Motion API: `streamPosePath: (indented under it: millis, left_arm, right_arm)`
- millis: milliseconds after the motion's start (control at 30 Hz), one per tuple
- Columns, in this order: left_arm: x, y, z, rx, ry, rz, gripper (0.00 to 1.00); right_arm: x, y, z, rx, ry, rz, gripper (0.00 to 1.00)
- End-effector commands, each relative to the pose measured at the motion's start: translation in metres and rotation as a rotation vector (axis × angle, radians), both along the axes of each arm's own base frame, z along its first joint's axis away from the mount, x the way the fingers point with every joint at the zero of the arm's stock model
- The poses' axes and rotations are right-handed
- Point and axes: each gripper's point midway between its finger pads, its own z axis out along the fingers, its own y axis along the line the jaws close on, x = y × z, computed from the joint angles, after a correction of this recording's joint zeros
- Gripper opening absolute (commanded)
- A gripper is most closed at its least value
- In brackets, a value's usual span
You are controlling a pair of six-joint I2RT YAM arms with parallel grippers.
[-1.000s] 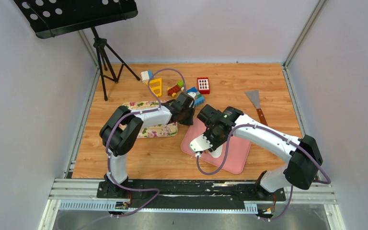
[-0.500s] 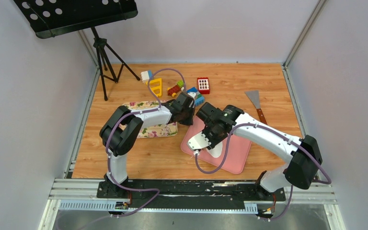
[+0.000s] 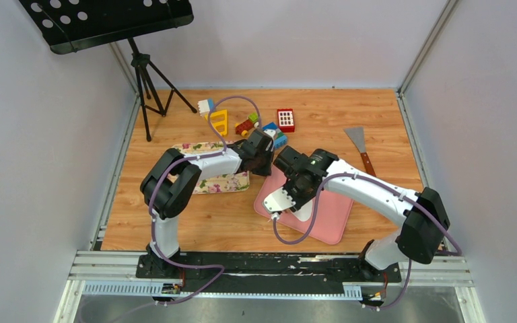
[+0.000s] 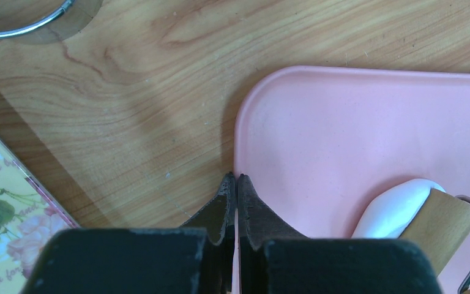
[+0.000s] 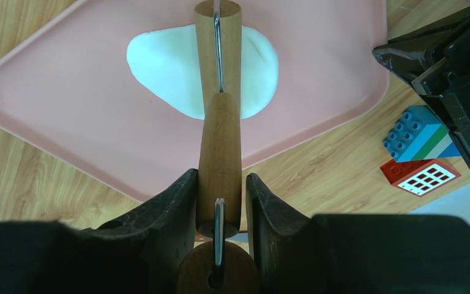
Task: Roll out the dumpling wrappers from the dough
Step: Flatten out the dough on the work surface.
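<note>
**Edges and clearance.** The pink mat (image 5: 67,110) lay on the wooden table (image 4: 128,92) with its rounded corners and low rim partly obstructed. The left gripper (image 4: 237,180) was closed, fingertips together at the mat's rim; whether it pinched the rim could not be told. Toy bricks (image 5: 419,131) stood just off the mat, and a scraper (image 3: 360,145) lay well apart from it.

**Materials.** The dough (image 5: 159,67), a smooth, matte white, flattened irregular sheet, sat on the mat with bare pink on both sides. The right gripper (image 5: 220,180) clamped the handle of the wooden roller (image 5: 220,135), whose barrel rested on the dough.
</note>
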Motion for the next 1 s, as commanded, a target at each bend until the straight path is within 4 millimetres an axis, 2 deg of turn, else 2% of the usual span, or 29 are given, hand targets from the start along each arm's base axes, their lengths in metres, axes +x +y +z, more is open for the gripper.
streamPosePath:
  millis: [0, 167, 667, 967]
  left_arm:
    - [-0.01, 0.008, -0.029, 0.064, 0.061, -0.01, 0.0]
    - [-0.01, 0.009, -0.028, 0.066, 0.06, -0.01, 0.0]
    - [-0.008, 0.01, -0.028, 0.07, 0.058, -0.005, 0.0]
    - [-0.007, 0.01, -0.027, 0.072, 0.053, -0.002, 0.0]
  right_arm:
    - [0.006, 0.01, -0.013, 0.011, 0.0, 0.007, 0.0]
    - [0.0, 0.008, -0.016, 0.001, 0.021, 0.015, 0.0]
    - [-0.042, -0.027, -0.022, -0.107, 0.096, 0.014, 0.0]
    - [-0.052, -0.04, -0.02, -0.148, 0.1, 0.006, 0.0]
